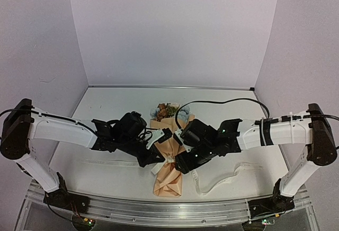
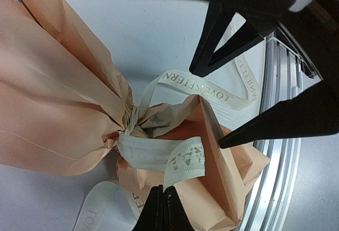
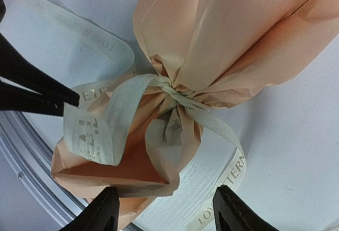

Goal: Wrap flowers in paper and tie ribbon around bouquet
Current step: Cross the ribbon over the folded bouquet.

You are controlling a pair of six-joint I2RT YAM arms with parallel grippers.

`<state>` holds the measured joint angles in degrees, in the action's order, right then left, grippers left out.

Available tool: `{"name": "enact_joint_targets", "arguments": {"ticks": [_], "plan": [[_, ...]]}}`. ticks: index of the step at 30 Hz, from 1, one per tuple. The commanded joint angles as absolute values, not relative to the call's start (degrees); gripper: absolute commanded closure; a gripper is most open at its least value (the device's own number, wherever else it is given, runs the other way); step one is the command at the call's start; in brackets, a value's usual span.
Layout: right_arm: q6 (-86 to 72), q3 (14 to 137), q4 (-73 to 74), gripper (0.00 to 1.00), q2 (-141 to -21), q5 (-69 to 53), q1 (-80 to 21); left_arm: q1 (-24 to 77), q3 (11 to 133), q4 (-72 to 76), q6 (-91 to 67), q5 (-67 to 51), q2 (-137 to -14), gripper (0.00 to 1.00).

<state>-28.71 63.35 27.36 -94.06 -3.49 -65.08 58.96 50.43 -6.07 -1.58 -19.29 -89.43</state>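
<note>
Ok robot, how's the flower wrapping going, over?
Left gripper shut on ribbon end. Right gripper open, straddling bouquet below the tie. Paper cinched tight. Nothing blocking.

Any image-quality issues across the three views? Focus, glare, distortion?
Top external: even diffuse light, soft shadows, no glare; the near rail bows from lens distortion. Left wrist: ribbon lettering sharp, paper slightly washed out, fingers crushed to black silhouettes. Right wrist: knot in focus, lettering legible, the camera's own fingers soft at the bottom edge.
</note>
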Motion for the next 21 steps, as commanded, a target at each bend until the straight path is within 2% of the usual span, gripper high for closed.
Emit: {"name": "enact_joint_targets", "arguments": {"ticks": [1, 4, 9, 15, 19, 21], "plan": [[-29.94, 65.85, 24.87, 0.37, -93.63, 0.29, -65.56, 58.00, 49.74, -5.81, -1.85, -20.44, -89.66, 1.00], [-29.77, 66.56, 24.92, 0.36, -93.98, 1.71, -65.57, 57.59, 49.37, -5.72, -1.86, -20.38, -89.71, 1.00], [-30.48, 65.88, 25.58, 0.43, -95.62, 1.63, -65.85, 56.83, 49.04, -5.64, -2.16, -19.44, -90.53, 1.00], [-28.79, 65.15, 26.95, 0.66, -97.98, 0.65, -66.99, 55.72, 49.66, -4.81, -2.64, -19.96, -93.33, 1.00], [-23.61, 65.44, 30.61, 0.92, -99.30, 3.26, -68.67, 55.24, 50.68, -4.90, -2.38, -20.33, -94.90, 1.00], [-19.89, 64.74, 31.38, 1.00, -99.84, 5.75, -69.61, 54.96, 50.88, -5.01, -2.24, -20.58, -95.34, 1.00]]}}
